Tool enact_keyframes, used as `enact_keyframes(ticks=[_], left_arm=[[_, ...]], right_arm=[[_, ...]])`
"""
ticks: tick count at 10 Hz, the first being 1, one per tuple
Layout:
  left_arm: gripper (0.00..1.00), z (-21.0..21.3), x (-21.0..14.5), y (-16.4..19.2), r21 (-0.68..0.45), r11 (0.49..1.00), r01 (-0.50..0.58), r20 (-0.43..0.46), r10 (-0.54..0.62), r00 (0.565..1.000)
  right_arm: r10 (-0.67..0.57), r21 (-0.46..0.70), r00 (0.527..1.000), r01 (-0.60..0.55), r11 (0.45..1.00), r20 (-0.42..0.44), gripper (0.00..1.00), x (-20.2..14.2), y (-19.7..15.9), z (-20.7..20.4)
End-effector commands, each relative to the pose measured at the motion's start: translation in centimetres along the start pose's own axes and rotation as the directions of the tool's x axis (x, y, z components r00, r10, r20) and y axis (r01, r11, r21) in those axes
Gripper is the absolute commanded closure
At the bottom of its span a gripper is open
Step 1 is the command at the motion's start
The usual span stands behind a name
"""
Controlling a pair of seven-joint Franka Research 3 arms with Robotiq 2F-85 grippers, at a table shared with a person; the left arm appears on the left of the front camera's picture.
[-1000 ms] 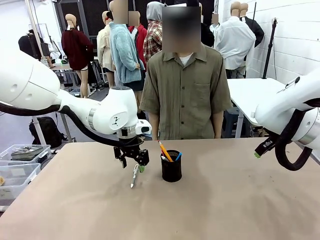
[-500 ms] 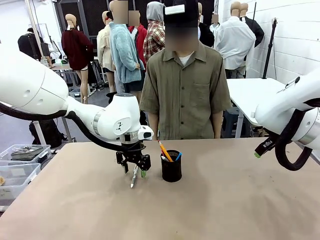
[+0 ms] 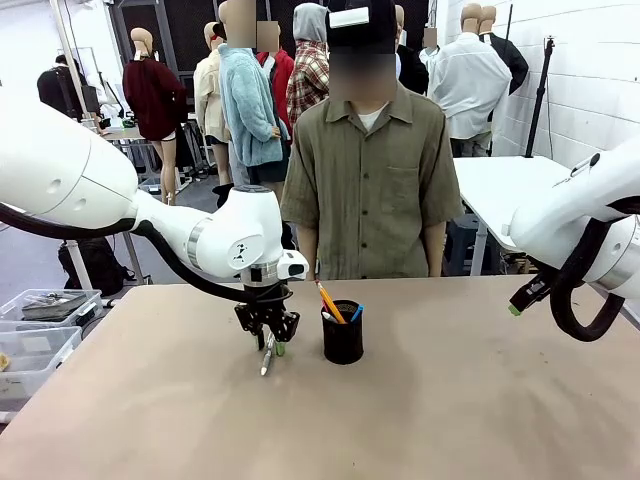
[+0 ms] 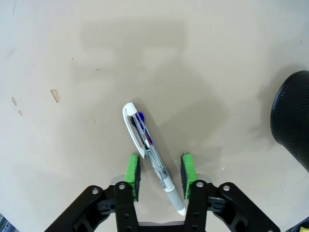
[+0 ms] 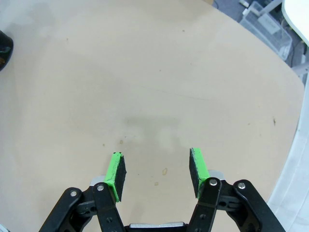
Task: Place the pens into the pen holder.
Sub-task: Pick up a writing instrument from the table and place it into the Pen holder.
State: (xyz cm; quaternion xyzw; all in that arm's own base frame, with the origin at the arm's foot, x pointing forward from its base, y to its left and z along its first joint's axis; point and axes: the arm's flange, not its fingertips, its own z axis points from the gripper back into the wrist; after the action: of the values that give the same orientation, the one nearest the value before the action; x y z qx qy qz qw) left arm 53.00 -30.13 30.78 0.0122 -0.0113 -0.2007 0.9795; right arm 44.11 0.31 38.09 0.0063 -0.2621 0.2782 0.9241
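Observation:
A silver-white pen (image 3: 267, 355) (image 4: 150, 153) lies flat on the tan table, left of the black mesh pen holder (image 3: 343, 340) (image 4: 294, 121). My left gripper (image 3: 271, 345) (image 4: 160, 176) is down at the table with its green pads either side of the pen's barrel. It is still open, with a small gap on each side. A yellow-orange pencil (image 3: 330, 303) and a blue-tipped pen (image 3: 357, 312) stand in the holder. My right gripper (image 3: 517, 303) (image 5: 157, 174) hangs open over bare table at the far right, holding nothing.
A person (image 3: 370, 180) stands at the far edge of the table, behind the holder, arms down. Clear plastic bins (image 3: 40, 330) sit beside the table's left edge. In the right wrist view the holder's edge (image 5: 4, 48) shows at the far left.
My left gripper has come down over the silver-white pen, turned, and narrowed its fingers around it. The pen has not moved. The right arm is still.

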Motion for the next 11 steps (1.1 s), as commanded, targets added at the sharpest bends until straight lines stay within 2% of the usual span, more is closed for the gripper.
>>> enact_keyframes(ticks=[1, 4, 5, 6, 9, 11], left_arm=[[1.0, -0.4, 0.2, 0.5, 0.016, 1.0, 0.003, -0.007, -0.003, 1.0], [1.0, -0.5, 0.2, 1.3, -0.018, 1.0, -0.013, -0.006, 0.012, 1.0], [1.0, -0.5, 0.1, 1.6, -0.048, 0.999, 0.012, -0.007, -0.013, 1.0], [1.0, 0.0, -0.3, 2.4, -0.094, 0.994, 0.049, 0.035, -0.046, 0.998], [1.0, 3.2, -3.1, 5.5, -0.219, 0.97, 0.106, 0.249, -0.049, 0.967], [1.0, 5.4, -4.9, 7.6, -0.347, 0.907, 0.24, 0.419, -0.08, 0.905]], right_arm=[[0.004, 0.001, 1.0, -0.004, 1.0, 0.021, 0.33, -0.2, -0.1, -0.1], [0.004, 0.001, 1.0, -0.004, 1.0, 0.021, 0.33, -0.2, -0.1, -0.1], [0.004, 0.001, 1.0, -0.004, 1.0, 0.021, 0.33, -0.2, -0.1, -0.1], [0.004, 0.001, 1.0, -0.004, 1.0, 0.021, 0.33, -0.2, -0.1, -0.1], [0.004, 0.001, 1.0, -0.004, 1.0, 0.021, 0.33, -0.2, -0.1, -0.1], [0.004, 0.001, 1.0, -0.004, 1.0, 0.021, 0.33, -0.2, -0.1, -0.1]])
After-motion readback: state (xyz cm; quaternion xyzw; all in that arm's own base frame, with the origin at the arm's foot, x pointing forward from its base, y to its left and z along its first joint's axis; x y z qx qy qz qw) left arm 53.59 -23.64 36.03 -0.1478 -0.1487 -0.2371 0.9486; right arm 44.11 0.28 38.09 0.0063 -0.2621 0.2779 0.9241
